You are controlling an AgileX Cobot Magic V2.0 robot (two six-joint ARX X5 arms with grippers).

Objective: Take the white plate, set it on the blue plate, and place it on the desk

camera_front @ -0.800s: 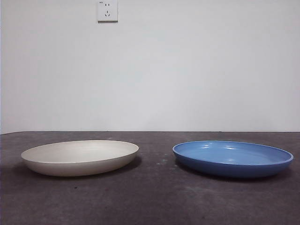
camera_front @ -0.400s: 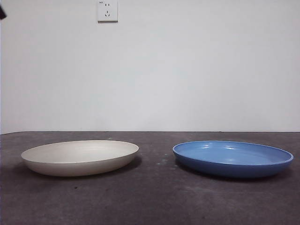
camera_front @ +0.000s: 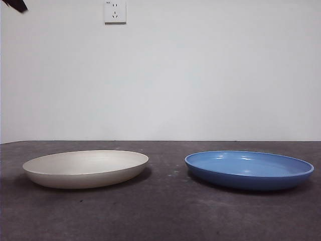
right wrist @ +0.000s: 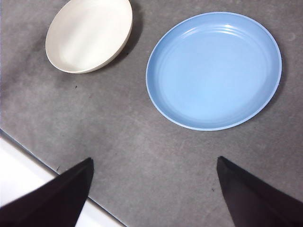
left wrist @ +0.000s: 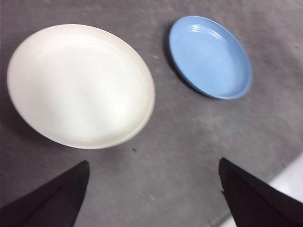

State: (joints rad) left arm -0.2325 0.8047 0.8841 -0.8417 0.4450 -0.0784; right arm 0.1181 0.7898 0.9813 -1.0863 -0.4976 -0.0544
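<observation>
Looking across the desk [camera_front: 165, 211] from my low camera, I see two plates sitting flat on its dark, rough top. I see the white plate [camera_front: 85, 168] on one side and the blue plate [camera_front: 249, 169] on the other, with a strip of bare desk between them, so they do not touch. Both plates are the right way up and nothing is in them. Behind them is a pale wall with a white wall socket [camera_front: 115, 11] high up. A small black tip [camera_front: 15, 5] pokes in at the top corner above the white plate's side, and I cannot tell from this view which arm it belongs to. From my left wrist camera, I see the left gripper [left wrist: 151, 194] hanging high over the desk, near the white plate [left wrist: 80, 85], with the blue plate [left wrist: 210, 56] farther off. Its two black jaws are spread wide apart and hold nothing. From my right wrist camera, I see the right gripper [right wrist: 154, 191] up above the desk too, nearer to the blue plate [right wrist: 214, 70], with the white plate [right wrist: 89, 35] farther away. Its jaws are also spread wide and hold nothing. Neither claw touches a plate.
</observation>
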